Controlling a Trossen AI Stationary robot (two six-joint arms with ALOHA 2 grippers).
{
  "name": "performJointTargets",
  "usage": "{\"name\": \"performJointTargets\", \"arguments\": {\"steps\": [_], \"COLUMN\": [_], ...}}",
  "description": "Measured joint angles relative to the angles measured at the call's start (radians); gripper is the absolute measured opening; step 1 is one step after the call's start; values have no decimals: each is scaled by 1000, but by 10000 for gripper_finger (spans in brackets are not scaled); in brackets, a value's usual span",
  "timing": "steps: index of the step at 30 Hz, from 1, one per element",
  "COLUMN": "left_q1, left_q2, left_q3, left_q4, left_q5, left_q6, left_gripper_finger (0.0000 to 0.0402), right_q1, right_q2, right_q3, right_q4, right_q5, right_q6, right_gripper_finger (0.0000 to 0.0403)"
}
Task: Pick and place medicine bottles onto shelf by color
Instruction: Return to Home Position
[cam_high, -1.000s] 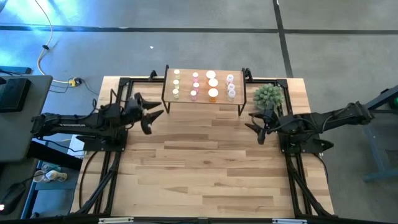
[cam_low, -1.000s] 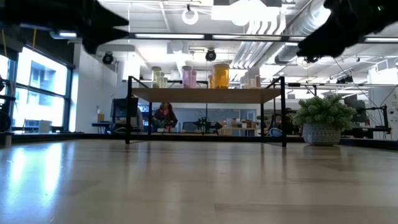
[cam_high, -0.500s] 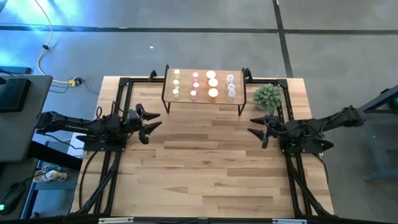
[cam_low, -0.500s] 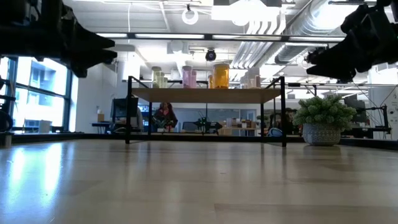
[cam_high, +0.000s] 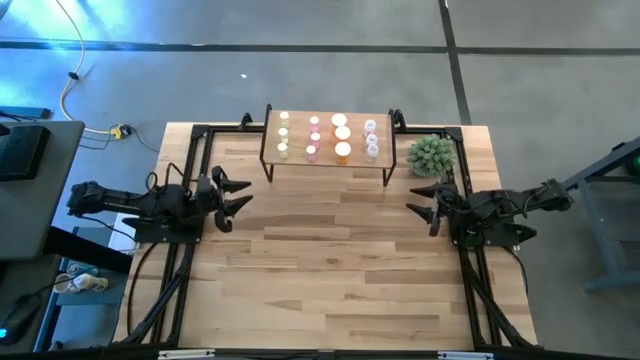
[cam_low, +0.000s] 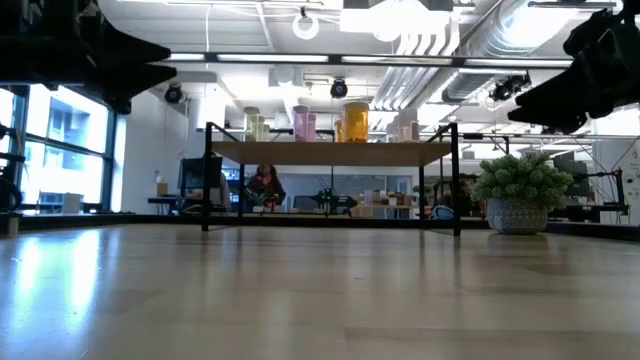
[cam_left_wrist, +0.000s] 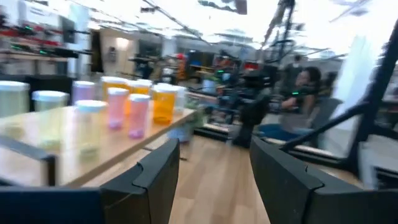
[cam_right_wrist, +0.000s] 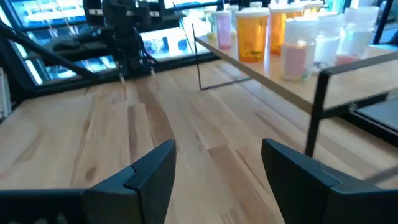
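Note:
The shelf (cam_high: 325, 160), a small light-wood board on black legs, stands at the table's far middle. The medicine bottles (cam_high: 327, 136) stand upright on its top in columns: yellowish at the left, then pink, orange and pale ones. They also show on the shelf in the low view (cam_low: 330, 122) and in both wrist views (cam_left_wrist: 127, 102) (cam_right_wrist: 267, 31). My left gripper (cam_high: 237, 194) hovers open at the table's left side, nothing between its fingers. My right gripper (cam_high: 424, 205) hovers open at the right side, also with nothing.
A potted green plant (cam_high: 431, 156) stands right of the shelf, close to my right gripper. Black frame rails (cam_high: 186, 160) run along both table sides. The wide wooden tabletop (cam_high: 330, 270) lies bare before the shelf. A person sits in the room behind the table (cam_low: 265, 185).
Both arms have drawn back and sunk: my left gripper has gone toward the table's left edge and nearer, away from the shelf; my right gripper has gone toward the right edge. Both have stayed open. The bottles have kept still on the shelf.

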Motion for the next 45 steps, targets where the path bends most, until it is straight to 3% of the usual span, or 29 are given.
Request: {"name": "performJointTargets", "arguments": {"steps": [3,8,15,45], "left_q1": [-5,-5,-4,-4], "left_q2": [-65,-167,-171,-156], "left_q3": [1,34,65,65], "left_q4": [-87,-329,-449,-445], "left_q5": [-77,-94,-200,-210], "left_q6": [22,15,15,41], "left_gripper_finger": [186,186,186,186], "right_q1": [0,0,0,0], "right_q2": [-1,2,3,3], "right_q3": [15,17,17,18], "right_q4": [-68,-143,-146,-147], "right_q5": [15,73,85,62], "right_q6": [31,98,140,131], "right_gripper_finger": [229,229,229,229]}}
